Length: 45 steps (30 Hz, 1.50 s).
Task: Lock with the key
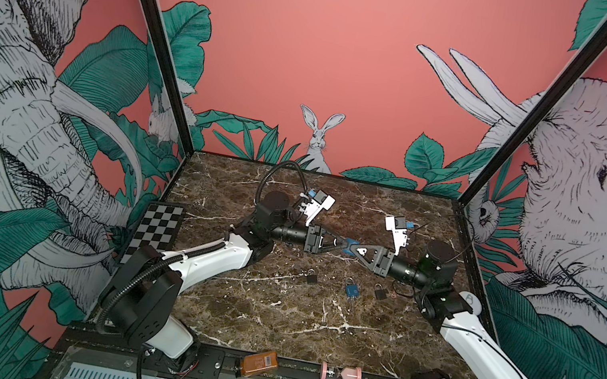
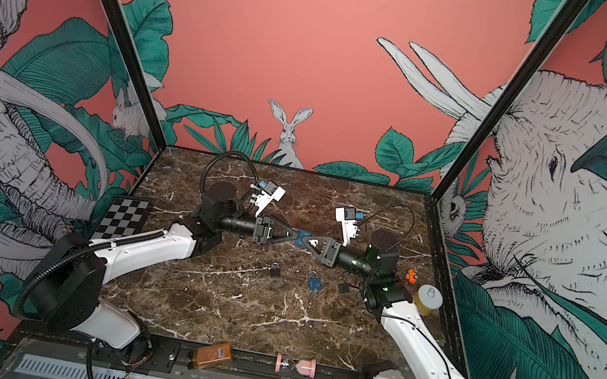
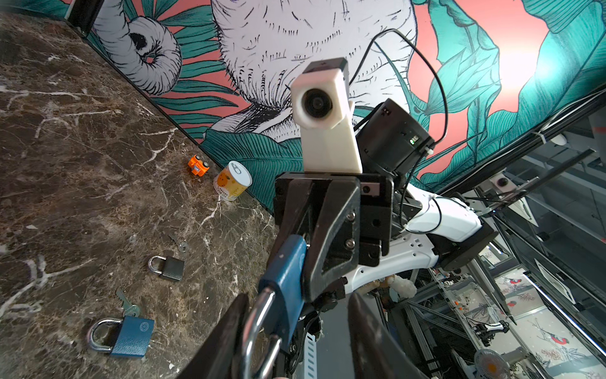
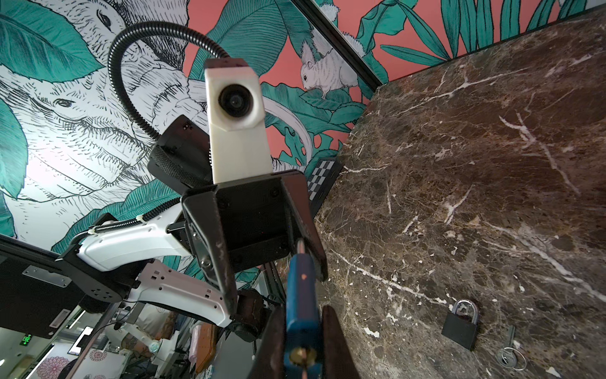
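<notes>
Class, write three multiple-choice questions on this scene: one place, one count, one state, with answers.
1. The loose blue padlock on the table lies: A) between two black padlocks; B) on the checkerboard; C) beside the hourglass.
2. Padlocks lying on the table: A) one; B) three; C) five.
3. The right hand is: A) open, empty; B) shut on a second blue padlock; C) shut on a can.
Answers: 1A, one black lock flanks each side; 2B, two black plus one blue; 3B, it pinches the blue body.

Two blue padlocks (image 3: 285,272) (image 3: 132,334), two black padlocks (image 1: 312,278) (image 1: 380,294), one toy car (image 2: 411,276), one can (image 2: 428,301), one hourglass (image 1: 341,373), one bottle (image 1: 259,363)
</notes>
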Each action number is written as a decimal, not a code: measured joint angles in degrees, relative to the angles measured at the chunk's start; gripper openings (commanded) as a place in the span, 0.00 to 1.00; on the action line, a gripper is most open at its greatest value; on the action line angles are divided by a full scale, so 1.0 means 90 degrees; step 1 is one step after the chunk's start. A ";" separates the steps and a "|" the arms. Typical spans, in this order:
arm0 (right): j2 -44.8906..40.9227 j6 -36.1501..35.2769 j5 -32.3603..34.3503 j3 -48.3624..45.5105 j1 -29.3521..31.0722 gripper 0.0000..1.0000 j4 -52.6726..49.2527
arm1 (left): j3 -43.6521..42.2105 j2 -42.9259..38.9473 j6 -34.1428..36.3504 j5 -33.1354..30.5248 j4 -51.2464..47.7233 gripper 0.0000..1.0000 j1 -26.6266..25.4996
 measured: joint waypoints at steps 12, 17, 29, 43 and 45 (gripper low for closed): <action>-0.0272 -0.0165 0.0104 -0.0012 -0.0044 0.00 -0.0163 | 0.0007 0.0102 -0.0134 0.0148 0.0257 0.47 -0.0019; -0.0226 -0.0129 0.0039 -0.0012 -0.0044 0.00 -0.0063 | 0.0007 0.0180 -0.0265 0.0172 0.0444 0.42 -0.0019; -0.0056 0.0012 -0.0129 -0.0070 -0.0044 0.00 0.0219 | 0.0007 0.0376 -0.0568 0.0231 0.0818 0.34 -0.0019; -0.0053 -0.0163 -0.0087 -0.0044 -0.0044 0.00 0.0177 | 0.0007 0.0534 -0.0940 0.0355 0.1183 0.28 -0.0019; -0.0053 -0.0192 -0.0080 -0.0032 -0.0044 0.00 0.0180 | 0.0007 0.0561 -0.1018 0.0372 0.1280 0.28 -0.0019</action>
